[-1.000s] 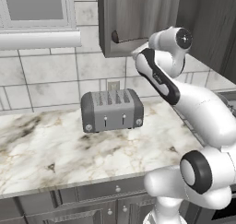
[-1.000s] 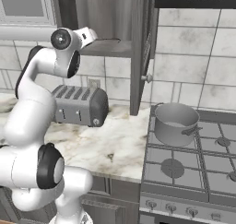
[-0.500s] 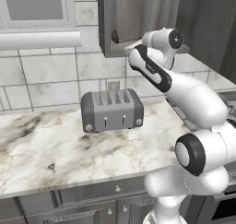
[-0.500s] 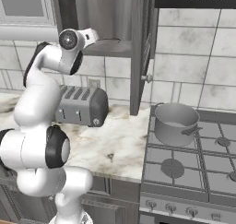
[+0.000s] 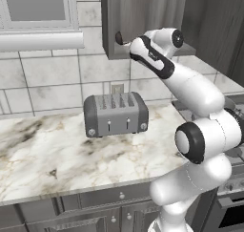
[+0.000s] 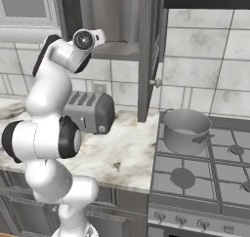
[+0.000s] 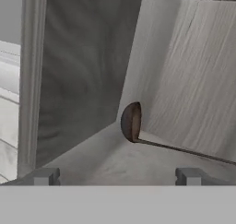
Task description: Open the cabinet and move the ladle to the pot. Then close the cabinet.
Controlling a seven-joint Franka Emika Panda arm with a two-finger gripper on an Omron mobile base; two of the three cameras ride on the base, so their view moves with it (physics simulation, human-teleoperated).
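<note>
One step in hand: reach into cabinet (image 6: 149,50), door swung wide. Gripper (image 7: 117,176) at cabinet mouth, jaws spread wide, holding nothing.

Ladle (image 7: 133,122) lying on cabinet floor, deep inside near back corner. Brown bowl tipped on edge, facing right in hand view; thin handle along long axis, running right toward side wall.

Best advance straight in, low over floor, straddle handle just behind bowl, close across thin axis. Pot (image 6: 186,129) on stove, waiting.

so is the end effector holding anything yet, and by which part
Nothing is held. The end effector is open and empty, its fingertips short of the brown-bowled ladle with a thin dark handle lying inside the open dark grey wood-grain cabinet.
</note>
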